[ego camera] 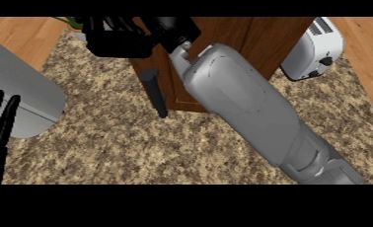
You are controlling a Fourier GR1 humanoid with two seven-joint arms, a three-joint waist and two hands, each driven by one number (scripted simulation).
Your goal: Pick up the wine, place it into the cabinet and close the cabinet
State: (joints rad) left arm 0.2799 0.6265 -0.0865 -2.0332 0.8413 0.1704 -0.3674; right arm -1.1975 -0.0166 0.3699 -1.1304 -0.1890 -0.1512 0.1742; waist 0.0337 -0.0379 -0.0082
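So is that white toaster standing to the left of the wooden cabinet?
No, the toaster stands at the right of the cabinet, by its side wall.

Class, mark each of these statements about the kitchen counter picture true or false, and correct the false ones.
1. The right hand is up at the wooden cabinet. True.
2. A toaster stands to the right of the cabinet. True.
3. The counter is plain white. False: it is speckled brown granite.
4. The cabinet's dark handle is on its right side. False: it is on the left.
5. The wine bottle stands in plain sight on the counter. False: none shows there.
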